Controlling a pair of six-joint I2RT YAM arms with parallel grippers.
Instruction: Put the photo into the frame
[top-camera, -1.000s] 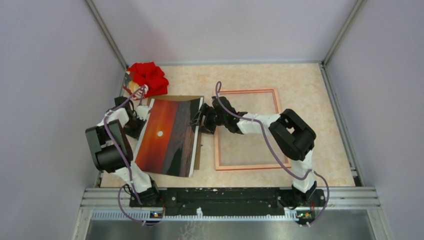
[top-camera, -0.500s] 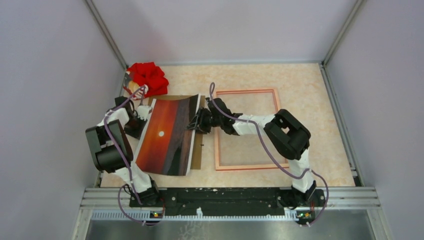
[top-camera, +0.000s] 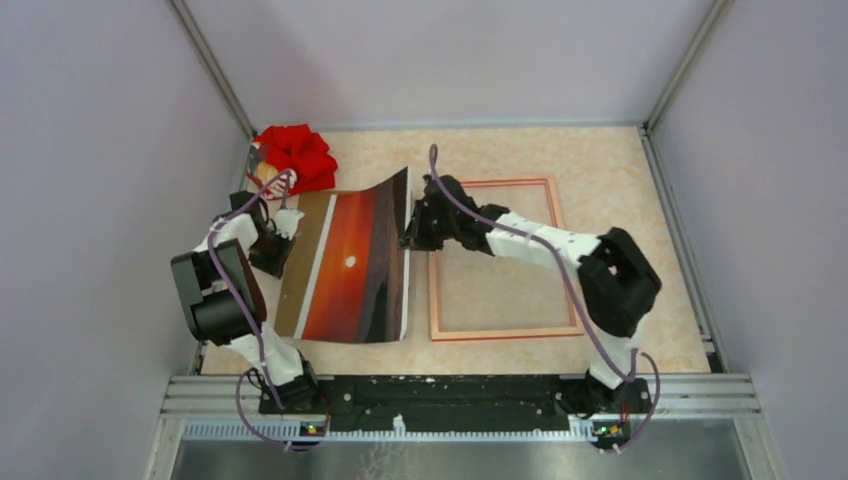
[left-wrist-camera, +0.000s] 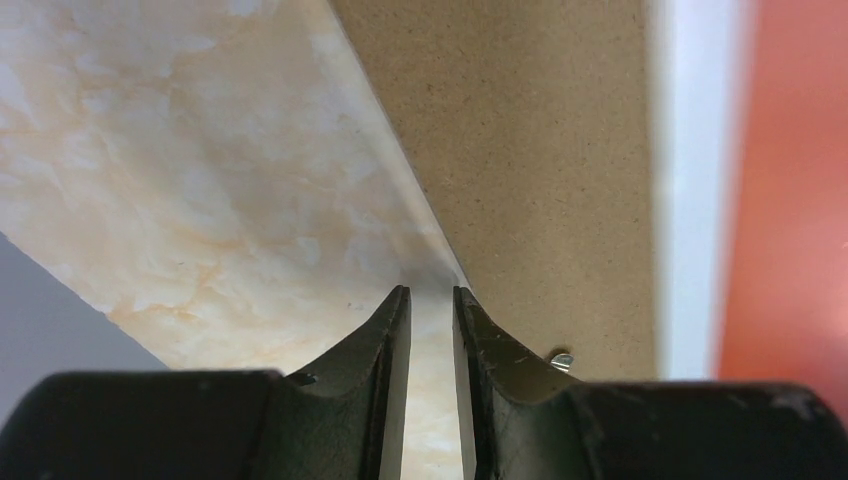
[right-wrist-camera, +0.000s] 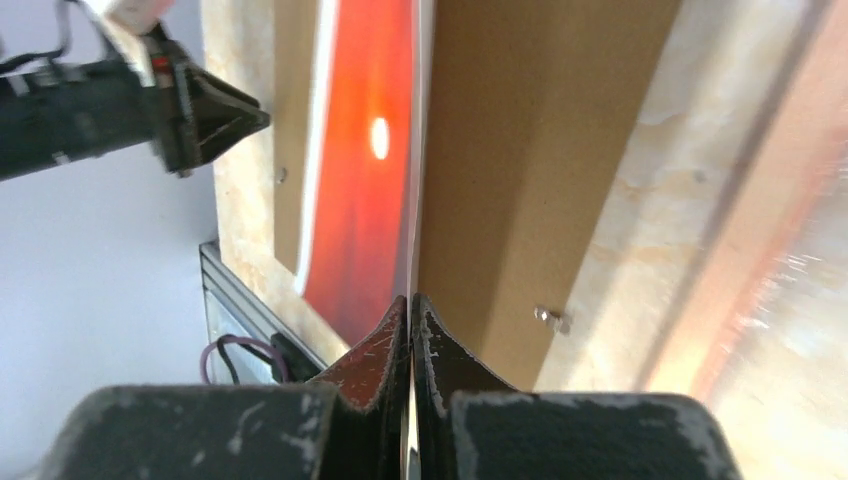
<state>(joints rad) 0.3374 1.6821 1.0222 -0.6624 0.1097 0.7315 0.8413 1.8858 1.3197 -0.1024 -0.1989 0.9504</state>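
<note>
The photo (top-camera: 350, 265), a red-orange sunset print with a white border, lies over a brown backing board (top-camera: 291, 268). Its right edge is lifted and curls upward. My right gripper (top-camera: 407, 237) is shut on that raised edge; in the right wrist view the fingers (right-wrist-camera: 411, 298) pinch the thin white edge, with the photo (right-wrist-camera: 365, 170) on the left and the board (right-wrist-camera: 510, 150) on the right. The frame (top-camera: 435, 290) lies flat to the right, pale side up. My left gripper (top-camera: 277, 243) sits by the board's left edge, its jaws (left-wrist-camera: 430, 292) slightly apart and holding nothing.
A crumpled red cloth (top-camera: 297, 155) lies at the back left corner. Small metal tabs stick out of the board (right-wrist-camera: 548, 316). Grey walls close in on three sides, and a metal rail (top-camera: 460, 388) runs along the near edge.
My right gripper has shut on the photo's right edge and raised it. The print has slid right, baring a strip of board on the left. The left arm has not moved.
</note>
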